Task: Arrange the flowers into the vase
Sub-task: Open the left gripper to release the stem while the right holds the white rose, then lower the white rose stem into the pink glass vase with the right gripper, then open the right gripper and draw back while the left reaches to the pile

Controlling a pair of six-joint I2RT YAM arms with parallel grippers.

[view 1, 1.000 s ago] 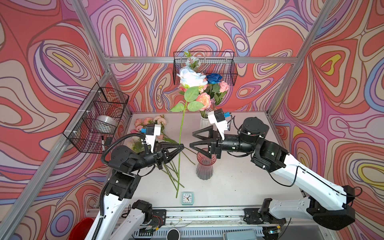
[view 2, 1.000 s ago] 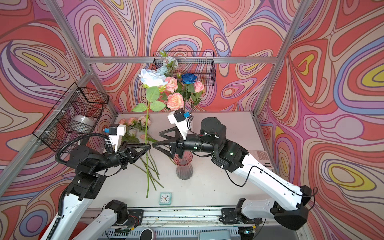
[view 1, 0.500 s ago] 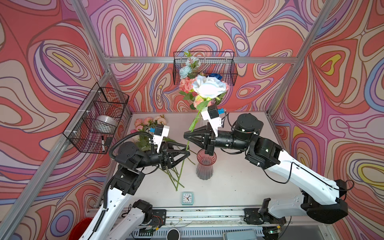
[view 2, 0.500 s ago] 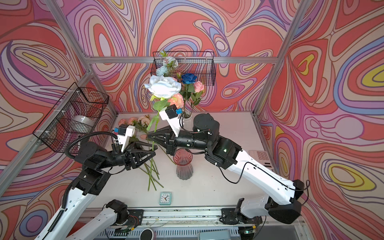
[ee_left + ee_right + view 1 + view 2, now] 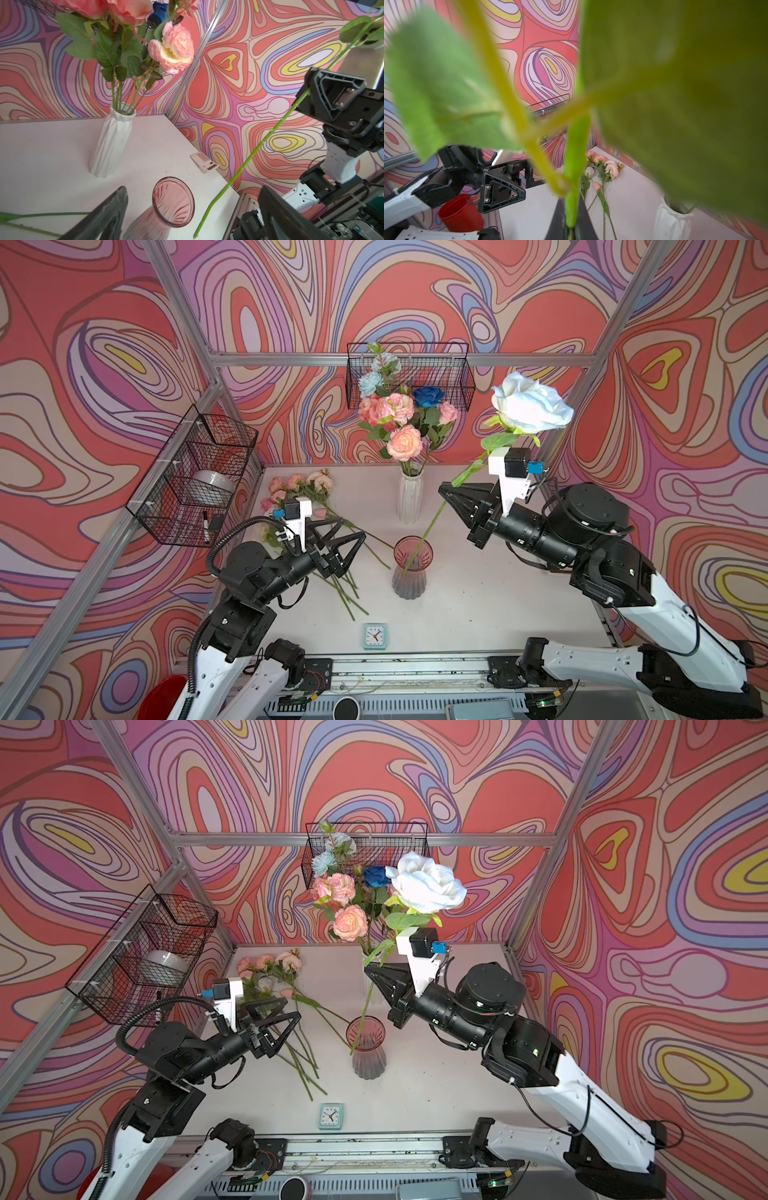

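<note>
Right jaws clamp white rose (image 5: 530,408) stem; left jaws spread, empty.

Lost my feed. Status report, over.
Right tool shut on white rose stem. Left tool open, empty. Stem tip beside pink vase, not inside. Vase mouth clear.

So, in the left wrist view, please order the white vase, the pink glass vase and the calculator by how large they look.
1-2. white vase and pink glass vase: alike. The pink one is nearer and cut off by the picture's edge, so I do not rank them.
3. calculator: clearly smallest.
</note>
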